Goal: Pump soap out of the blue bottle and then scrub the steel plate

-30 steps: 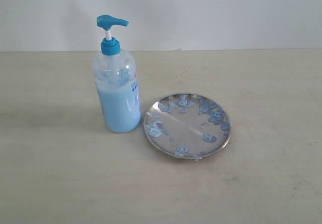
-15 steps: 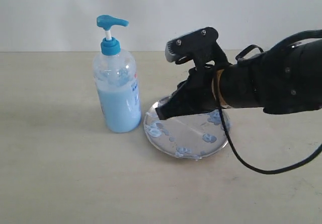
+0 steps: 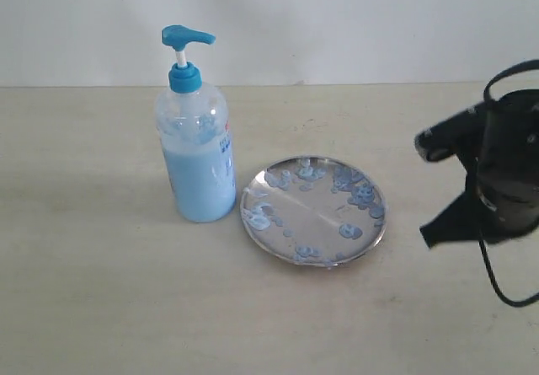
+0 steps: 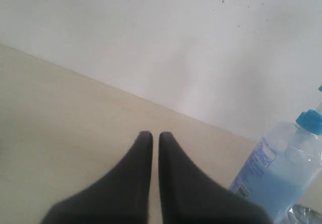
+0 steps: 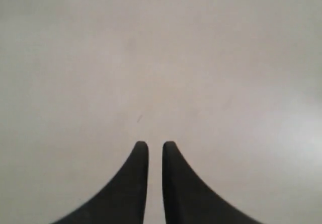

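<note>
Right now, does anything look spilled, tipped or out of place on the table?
Nothing stands out. The blue bottle stands upright and the steel plate lies flat beside it. The soap blobs all sit inside the plate's rim, and none shows on the table.

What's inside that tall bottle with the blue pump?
Pale blue soap fills the lower half of the blue bottle, with smears above. Its label hides a small patch.
</note>
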Robot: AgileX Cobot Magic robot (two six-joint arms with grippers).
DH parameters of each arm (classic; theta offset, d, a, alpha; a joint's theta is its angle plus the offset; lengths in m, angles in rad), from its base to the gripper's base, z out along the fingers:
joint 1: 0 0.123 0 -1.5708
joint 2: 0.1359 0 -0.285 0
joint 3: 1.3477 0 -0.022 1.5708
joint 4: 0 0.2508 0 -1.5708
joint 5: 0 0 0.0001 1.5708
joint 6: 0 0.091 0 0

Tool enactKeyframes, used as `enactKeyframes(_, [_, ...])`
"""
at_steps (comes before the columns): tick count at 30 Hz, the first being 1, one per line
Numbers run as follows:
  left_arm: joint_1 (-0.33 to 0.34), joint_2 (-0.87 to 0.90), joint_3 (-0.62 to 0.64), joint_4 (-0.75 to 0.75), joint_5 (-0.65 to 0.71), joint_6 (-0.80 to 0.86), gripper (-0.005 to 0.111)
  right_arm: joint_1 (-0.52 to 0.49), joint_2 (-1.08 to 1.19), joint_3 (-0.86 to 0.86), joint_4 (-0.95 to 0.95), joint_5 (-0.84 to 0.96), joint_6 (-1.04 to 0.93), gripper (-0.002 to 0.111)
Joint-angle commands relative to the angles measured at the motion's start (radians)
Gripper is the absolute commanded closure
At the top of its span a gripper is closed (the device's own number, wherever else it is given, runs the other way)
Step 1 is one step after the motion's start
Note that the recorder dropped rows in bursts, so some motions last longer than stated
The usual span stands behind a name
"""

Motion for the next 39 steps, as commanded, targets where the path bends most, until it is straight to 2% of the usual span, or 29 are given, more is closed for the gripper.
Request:
enactKeyframes(1, [-0.005, -0.004, 0.004, -0.011, -0.014, 0.007, 0.102, -0.057, -0.005, -0.007, 0.821, 0.058, -0.813, 0.108])
enactKeyframes(4, [-0.005, -0.004, 0.004, -0.011, -0.014, 0.007, 0.102, -0.054, -0.005, -0.063, 1.039, 0.142, -1.012, 0.108])
enactKeyframes(8, [-0.005, -0.004, 0.004, -0.011, -0.014, 0.007, 0.102, -0.054, -0.005, -0.252, 1.020, 0.245, -0.995, 0.108])
enactKeyframes(13, [-0.005, -0.004, 0.004, -0.011, -0.014, 0.007, 0.102, -0.054, 0.082, -0.527, 1.014, 0.141, -0.966, 0.108])
enactKeyframes(16, [-0.005, -0.004, 0.004, -0.011, -0.014, 0.007, 0.102, -0.052, 0.243, -0.720, 1.031, 0.304, -0.972, 0.108])
enactKeyframes(18, [-0.005, -0.004, 0.004, -0.011, -0.014, 0.007, 0.102, -0.052, 0.350, -0.830, 1.050, 0.530, -1.018, 0.108])
enactKeyframes(19, [-0.005, -0.004, 0.004, -0.011, -0.014, 0.007, 0.102, -0.052, 0.387, -0.863, 1.035, 0.530, -1.035, 0.108])
enactKeyframes(24, [-0.005, -0.004, 0.004, -0.011, -0.014, 0.007, 0.102, -0.053, 0.392, -0.895, 0.743, 0.530, -0.836, 0.108])
enactKeyframes(25, [-0.005, -0.004, 0.004, -0.011, -0.014, 0.007, 0.102, -0.053, 0.392, -0.905, 0.729, 0.468, -0.799, 0.108])
enactKeyframes(27, [-0.005, -0.004, 0.004, -0.011, -0.014, 0.007, 0.102, -0.047, 0.392, -0.909, 0.819, 0.268, -0.780, 0.108])
enactKeyframes(29, [-0.005, -0.004, 0.004, -0.011, -0.014, 0.007, 0.102, -0.024, 0.405, -0.909, 0.994, 0.181, -0.920, 0.108])
enactKeyframes(30, [-0.005, -0.004, 0.004, -0.011, -0.014, 0.007, 0.102, -0.011, 0.415, -0.909, 1.056, 0.206, -0.996, 0.108])
enactKeyframes(32, [-0.005, -0.004, 0.004, -0.011, -0.014, 0.007, 0.102, 0.017, 0.426, -0.909, 1.107, 0.400, -1.173, 0.108])
enactKeyframes(33, [-0.005, -0.004, 0.004, -0.011, -0.014, 0.007, 0.102, 0.025, 0.429, -0.907, 1.067, 0.517, -1.225, 0.108])
enactKeyframes(34, [-0.005, -0.004, 0.004, -0.011, -0.014, 0.007, 0.102, 0.032, 0.438, -0.907, 0.992, 0.530, -1.233, 0.108])
enactKeyframes(37, [-0.005, -0.004, 0.004, -0.011, -0.014, 0.007, 0.102, 0.032, 0.448, -0.899, 0.694, 0.530, -1.069, 0.108])
enactKeyframes(39, [-0.005, -0.004, 0.004, -0.011, -0.014, 0.007, 0.102, 0.025, 0.459, -0.899, 0.547, 0.332, -0.855, 0.108])
